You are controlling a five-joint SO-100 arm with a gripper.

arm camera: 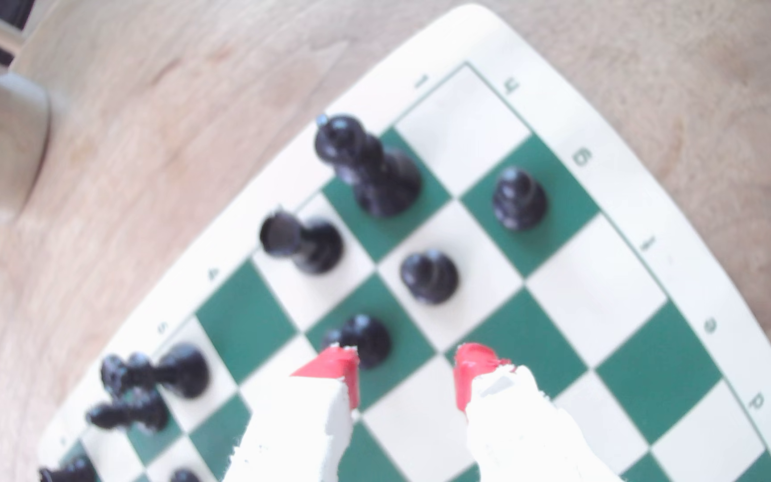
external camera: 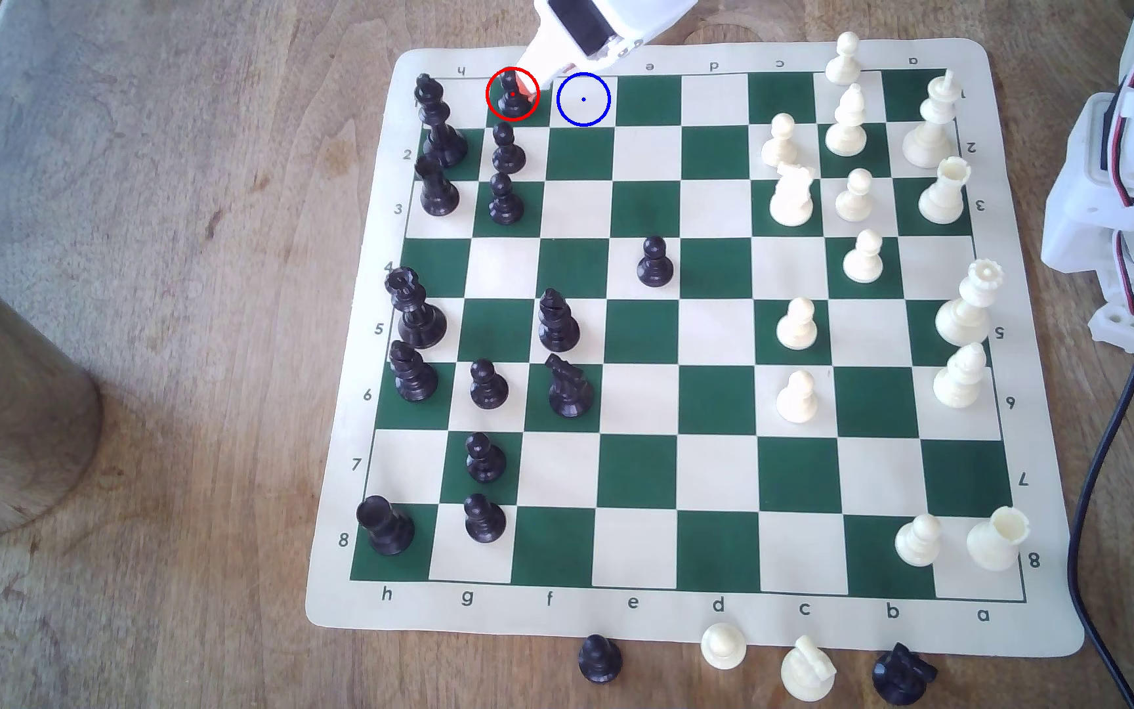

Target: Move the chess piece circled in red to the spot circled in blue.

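A green and cream chessboard mat (external camera: 687, 627) is being shown lying on a wooden table (external camera: 175, 273). The black pawn circled in red (external camera: 513, 95) is standing upright on a green square in the far row, toward the exterior view's left. Just beside it, to that view's right, the cream square ringed in blue (external camera: 583, 99) is lying bare. The white gripper (arm camera: 404, 366) with red fingertips (arm camera: 469, 366) is being held above the board with its jaws spread apart and nothing between them; the pawn (arm camera: 519, 198) is sitting just beyond them.
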